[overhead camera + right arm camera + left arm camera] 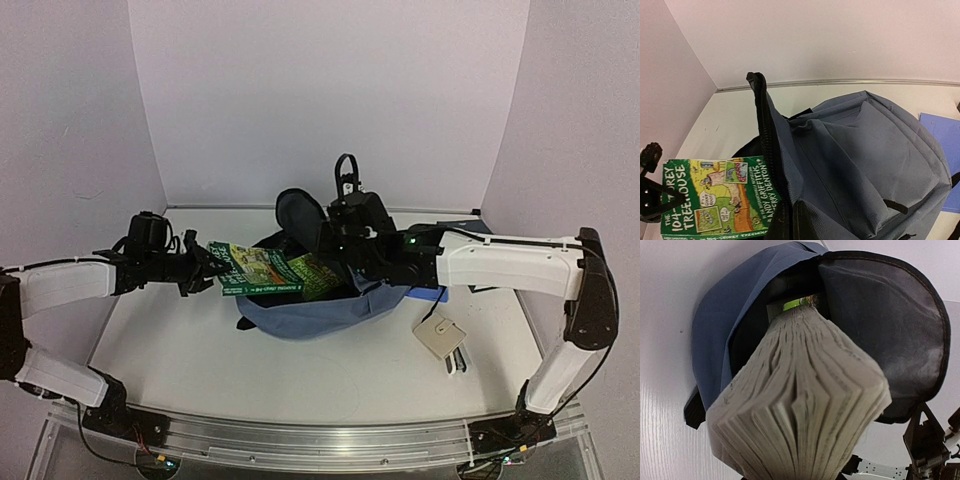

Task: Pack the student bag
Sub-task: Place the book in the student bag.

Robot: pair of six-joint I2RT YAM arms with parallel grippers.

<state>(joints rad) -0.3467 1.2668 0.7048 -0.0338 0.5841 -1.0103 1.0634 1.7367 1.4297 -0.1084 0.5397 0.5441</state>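
Note:
The slate-blue student bag [320, 310] lies mid-table with its main opening facing left. My left gripper [207, 266] is shut on a green paperback book [258, 268] and holds it level, with the far end inside the bag's mouth. In the left wrist view the fanned book pages [800, 405] hide my fingers, and the bag's dark lining [885, 330] gapes behind. My right gripper [328, 236] is shut on the bag's zipper edge and holds the flap up. The right wrist view shows the bag [865, 150], its raised zipper edge [762, 130] and the book cover [715, 200].
A flat bright-blue notebook [432, 293] lies under my right arm beside the bag and shows in the right wrist view [940, 145]. A small beige card-like item [439, 336] and a white object [456, 362] lie front right. White walls close in three sides.

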